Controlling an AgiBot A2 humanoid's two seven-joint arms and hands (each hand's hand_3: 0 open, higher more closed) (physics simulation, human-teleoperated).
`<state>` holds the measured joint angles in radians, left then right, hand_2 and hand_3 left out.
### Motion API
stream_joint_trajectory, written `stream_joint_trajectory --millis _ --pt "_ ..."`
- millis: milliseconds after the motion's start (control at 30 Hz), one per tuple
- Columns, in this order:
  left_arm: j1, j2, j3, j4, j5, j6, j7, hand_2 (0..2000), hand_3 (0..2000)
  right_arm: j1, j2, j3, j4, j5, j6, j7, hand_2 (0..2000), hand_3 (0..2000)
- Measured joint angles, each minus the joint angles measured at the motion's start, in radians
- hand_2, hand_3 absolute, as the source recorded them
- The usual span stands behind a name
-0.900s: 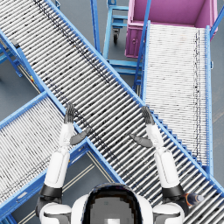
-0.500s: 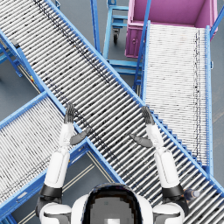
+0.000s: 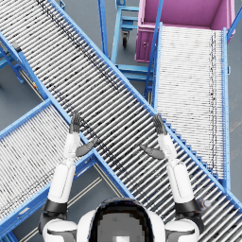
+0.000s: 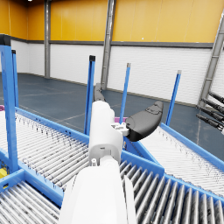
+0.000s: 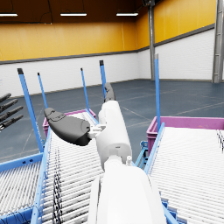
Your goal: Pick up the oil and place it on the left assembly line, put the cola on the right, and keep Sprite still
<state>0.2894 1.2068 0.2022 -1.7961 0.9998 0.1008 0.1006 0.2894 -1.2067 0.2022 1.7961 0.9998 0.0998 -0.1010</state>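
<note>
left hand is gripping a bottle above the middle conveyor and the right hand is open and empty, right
No. The left hand grips nothing: it is open and empty above the middle conveyor, and the right hand is open and empty too. The head view shows this; no bottle is in either hand.
</note>
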Motion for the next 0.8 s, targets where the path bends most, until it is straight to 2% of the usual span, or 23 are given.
stream_joint_trajectory --millis 800 --pt "0.0 0.0 0.0 0.0 0.0 0.0 0.0 0 0 0.0 0.0 0.0 0.0 0.0 0.0 0.0 0 0"
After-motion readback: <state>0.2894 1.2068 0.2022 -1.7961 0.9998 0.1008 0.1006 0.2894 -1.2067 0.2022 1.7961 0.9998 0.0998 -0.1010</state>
